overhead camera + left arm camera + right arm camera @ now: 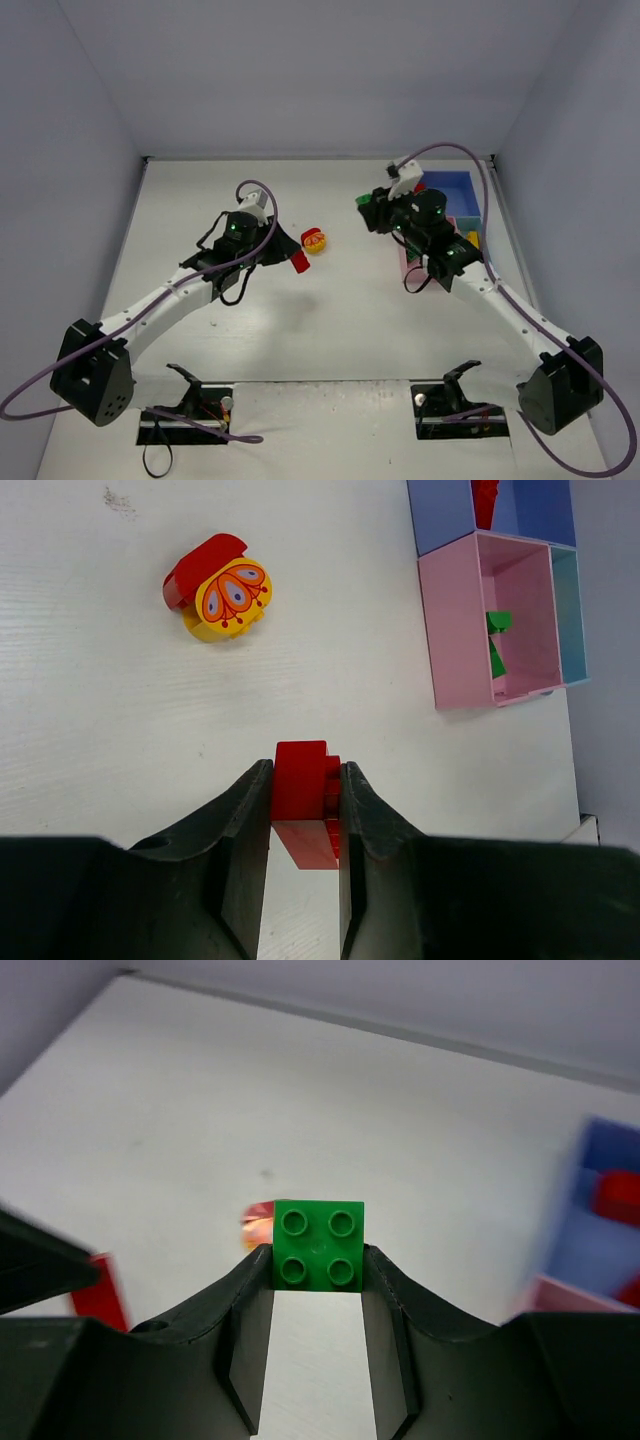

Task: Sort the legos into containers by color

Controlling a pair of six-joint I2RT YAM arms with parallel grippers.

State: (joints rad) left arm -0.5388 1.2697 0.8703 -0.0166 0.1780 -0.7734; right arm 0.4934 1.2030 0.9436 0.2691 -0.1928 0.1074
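My left gripper is shut on a red lego, held well above the white table; from above this brick shows at the arm's tip. My right gripper is shut on a green four-stud lego, lifted near the containers. A red lego and a round yellow one with a flower print lie together on the table beyond the left gripper. The pink container holds green legos. The blue container holds a red lego.
A narrow light-blue compartment joins the pink one on its right. Something yellow shows at the tray's right side under the right arm. Grey walls close in the table on three sides.
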